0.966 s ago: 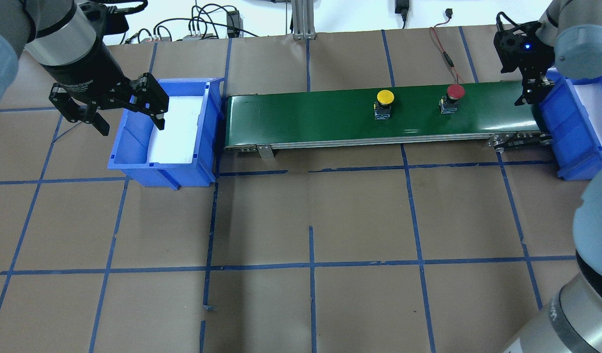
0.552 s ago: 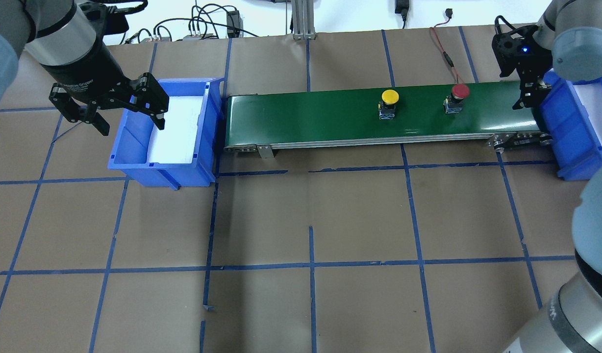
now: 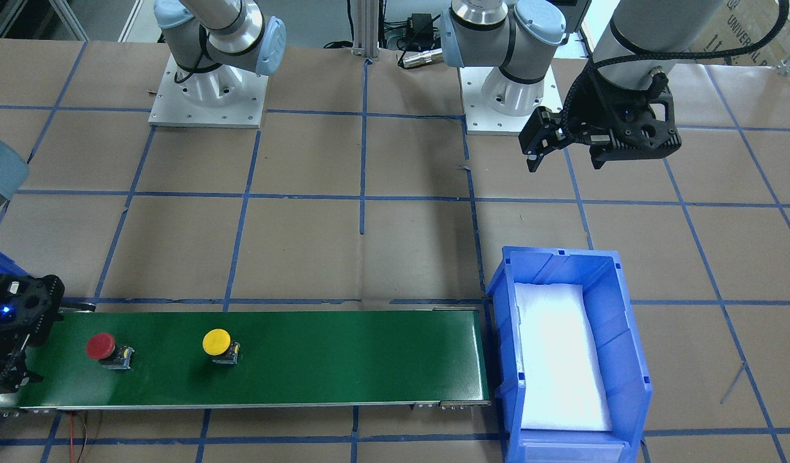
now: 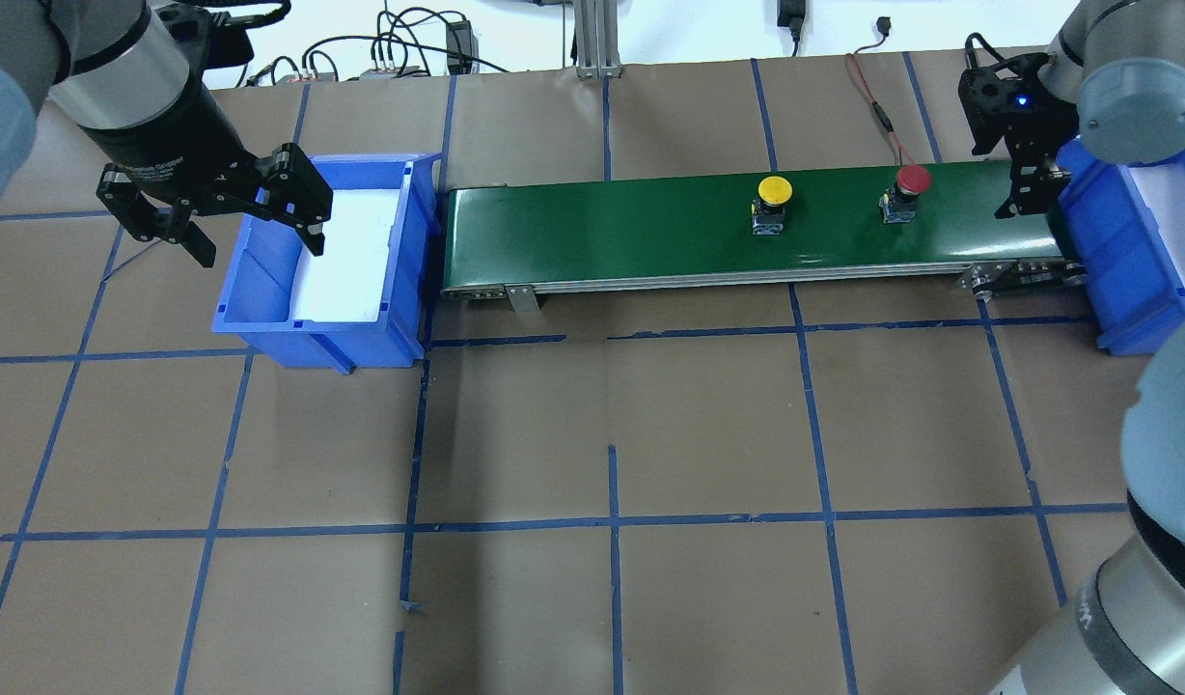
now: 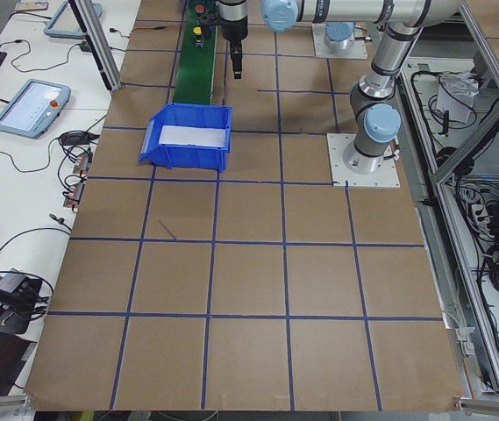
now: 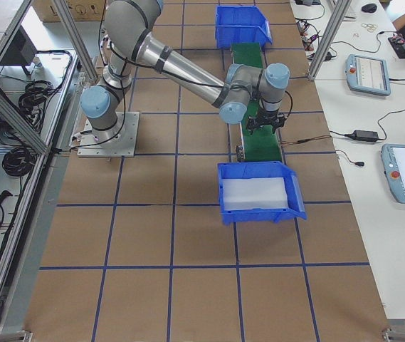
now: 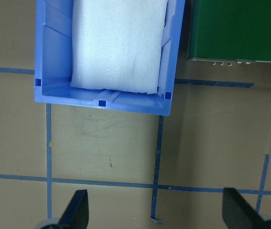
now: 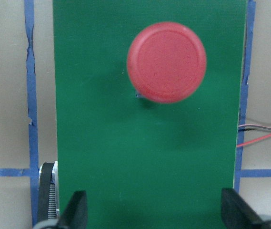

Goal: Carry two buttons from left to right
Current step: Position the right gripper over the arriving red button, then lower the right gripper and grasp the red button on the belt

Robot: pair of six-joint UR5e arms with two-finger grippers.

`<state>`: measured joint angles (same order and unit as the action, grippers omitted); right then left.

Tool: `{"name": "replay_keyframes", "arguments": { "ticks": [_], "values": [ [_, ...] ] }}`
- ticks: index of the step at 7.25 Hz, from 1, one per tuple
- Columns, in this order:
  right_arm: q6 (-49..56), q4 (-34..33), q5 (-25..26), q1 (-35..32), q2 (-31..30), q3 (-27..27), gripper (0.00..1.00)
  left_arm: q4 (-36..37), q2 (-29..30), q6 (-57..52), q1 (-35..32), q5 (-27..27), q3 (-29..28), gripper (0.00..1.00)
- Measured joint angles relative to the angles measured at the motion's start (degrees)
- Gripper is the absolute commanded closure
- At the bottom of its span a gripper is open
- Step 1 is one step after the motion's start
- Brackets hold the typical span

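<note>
**Two buttons on one belt**

One red-capped mushroom push button [image 4: 912,179] and one yellow-capped push button [image 4: 775,189] stand apart on the single green conveyor belt [image 4: 602,227]. It runs between two blue plastic bins, the left bin [image 4: 264,280] and the right bin [image 4: 1094,232]. The left gripper [image 4: 258,249] and the right gripper [image 4: 1032,190] both have their fingers spread, gripping nothing.

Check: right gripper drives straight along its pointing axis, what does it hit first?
Likely the bare green belt: in the wrist view the right gripper is open over belt only. The red button sits farther along, outside that line. Depth unclear.
</note>
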<state>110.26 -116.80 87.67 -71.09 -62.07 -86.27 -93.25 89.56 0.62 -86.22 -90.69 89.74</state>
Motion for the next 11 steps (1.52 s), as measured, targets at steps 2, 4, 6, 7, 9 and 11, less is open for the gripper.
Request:
{"name": "replay_keyframes", "arguments": {
  "ticks": [2,4,6,7,9,11],
  "values": [
    [-1.1,0.1,-0.5,-0.1,0.0,-0.5,0.00,0.0,0.0,0.0,0.0,0.0,0.0,0.00],
    [-0.8,-0.2,-0.6,-1.2,0.0,-0.6,0.00,0.0,0.0,0.0,0.0,0.0,0.0,0.00],
    [-0.3,-0.6,-0.5,-1.8,0.2,-0.6,0.00,0.0,0.0,-0.1,0.0,0.0,0.0,0.00],
    [0.6,-0.6,-0.5,-1.9,0.5,-0.6,0.00,0.0,0.0,0.0,0.0,0.0,0.0,0.00],
    [2.2,-0.6,-0.5,-1.9,1.1,-0.6,0.00,0.0,0.0,0.0,0.0,0.0,0.0,0.00],
    [2.5,-0.6,-0.6,-1.9,1.4,-0.5,0.01,0.0,0.0,-0.1,0.0,0.0,0.0,0.00]
  ]
}}
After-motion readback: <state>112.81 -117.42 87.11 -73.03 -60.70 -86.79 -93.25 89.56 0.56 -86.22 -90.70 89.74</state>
